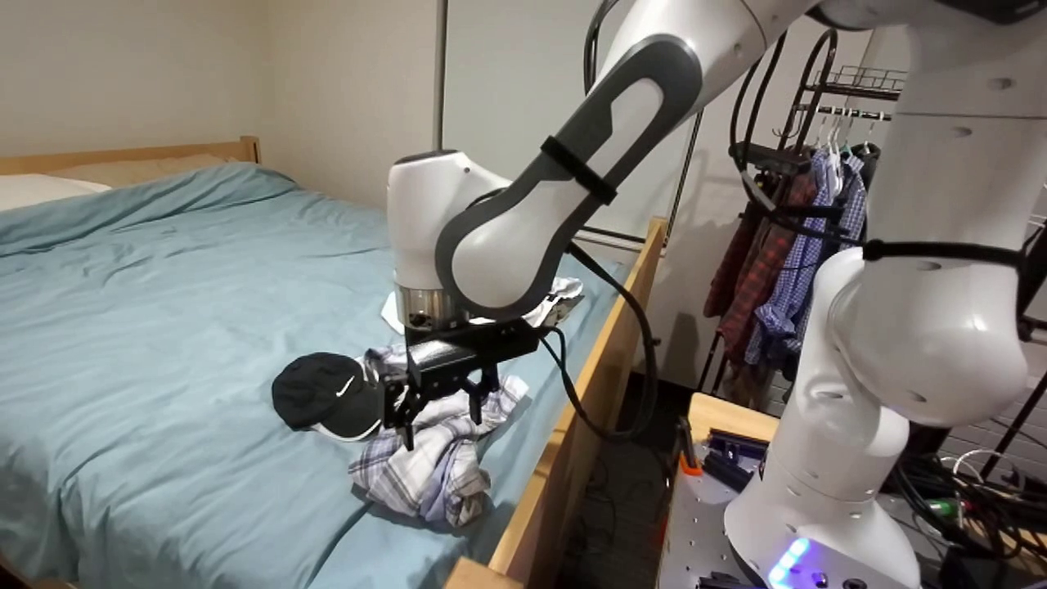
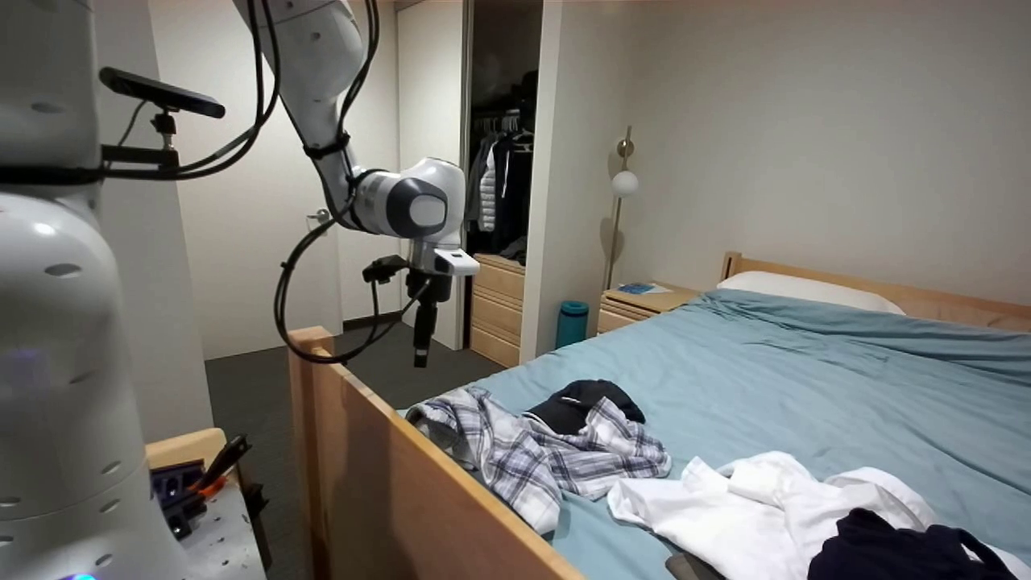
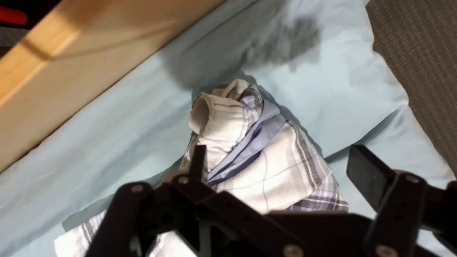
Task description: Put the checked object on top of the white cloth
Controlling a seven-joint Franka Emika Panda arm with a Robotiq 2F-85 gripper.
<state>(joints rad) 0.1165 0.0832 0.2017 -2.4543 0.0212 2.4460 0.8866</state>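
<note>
The checked object is a crumpled white, grey and purple plaid shirt (image 1: 429,474) on the blue bed, near the footboard. It also shows in an exterior view (image 2: 523,451) and in the wrist view (image 3: 275,164). The white cloth (image 2: 749,507) lies crumpled beside it in an exterior view. In an exterior view the cloth is partly hidden behind my arm (image 1: 566,286). It is out of the wrist view. My gripper (image 1: 442,425) points down with its fingers apart and empty. It hangs above the shirt, not touching it, as an exterior view shows (image 2: 420,354).
A black cap (image 1: 327,393) rests against the shirt; it also shows in an exterior view (image 2: 584,403). A dark navy garment (image 2: 902,548) lies on part of the white cloth. The wooden footboard (image 2: 419,475) rises between the robot base and the shirt.
</note>
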